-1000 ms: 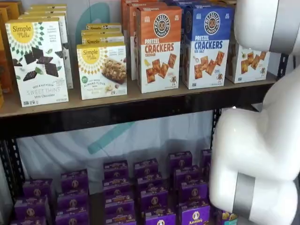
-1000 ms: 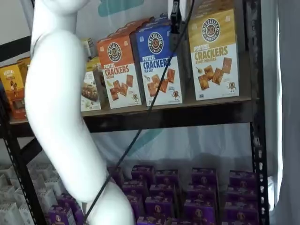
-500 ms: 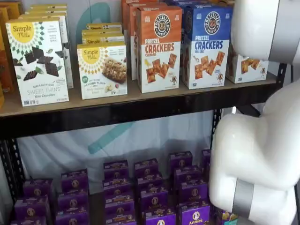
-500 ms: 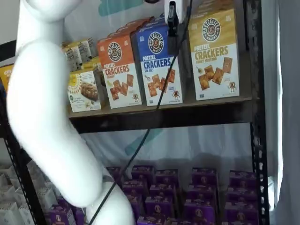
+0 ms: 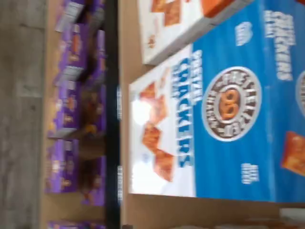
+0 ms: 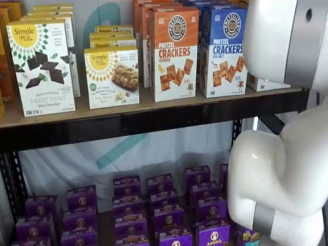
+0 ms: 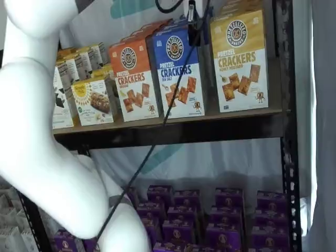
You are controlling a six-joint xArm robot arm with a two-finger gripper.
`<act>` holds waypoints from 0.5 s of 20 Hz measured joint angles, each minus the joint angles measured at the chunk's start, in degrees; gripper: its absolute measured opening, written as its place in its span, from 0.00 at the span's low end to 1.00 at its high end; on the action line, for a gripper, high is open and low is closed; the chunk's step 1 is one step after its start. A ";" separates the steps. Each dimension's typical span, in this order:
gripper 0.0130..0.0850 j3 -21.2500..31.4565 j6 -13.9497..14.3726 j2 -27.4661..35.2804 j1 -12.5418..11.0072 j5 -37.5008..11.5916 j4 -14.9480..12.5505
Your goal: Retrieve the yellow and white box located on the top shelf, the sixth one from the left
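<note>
The yellow and white box [image 7: 239,60] stands upright at the right end of the top shelf [image 7: 210,128], next to a blue Pretzel Crackers box [image 7: 176,73]. In a shelf view only its lower white corner [image 6: 266,83] shows past my white arm [image 6: 279,41]. My gripper [image 7: 192,23] shows only as black fingers hanging from the view's top edge, in front of the gap between the blue box and the yellow one, with a cable beside them. No gap between the fingers shows. The wrist view is filled by the blue box [image 5: 228,119], seen on its side.
An orange Pretzel Crackers box [image 6: 173,54] and white Simple Mills boxes [image 6: 41,66] stand further left on the top shelf [image 6: 154,120]. Small purple boxes [image 6: 164,205] fill the lower level. A black upright [image 7: 286,131] stands just right of the yellow box.
My arm has swung left in one shelf view, uncovering the Simple Mills boxes, and covers more of the yellow box in the other. The black fingers stay near the blue box's top.
</note>
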 joint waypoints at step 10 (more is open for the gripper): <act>1.00 4.02 -4.48 0.40 1.60 -14.23 1.41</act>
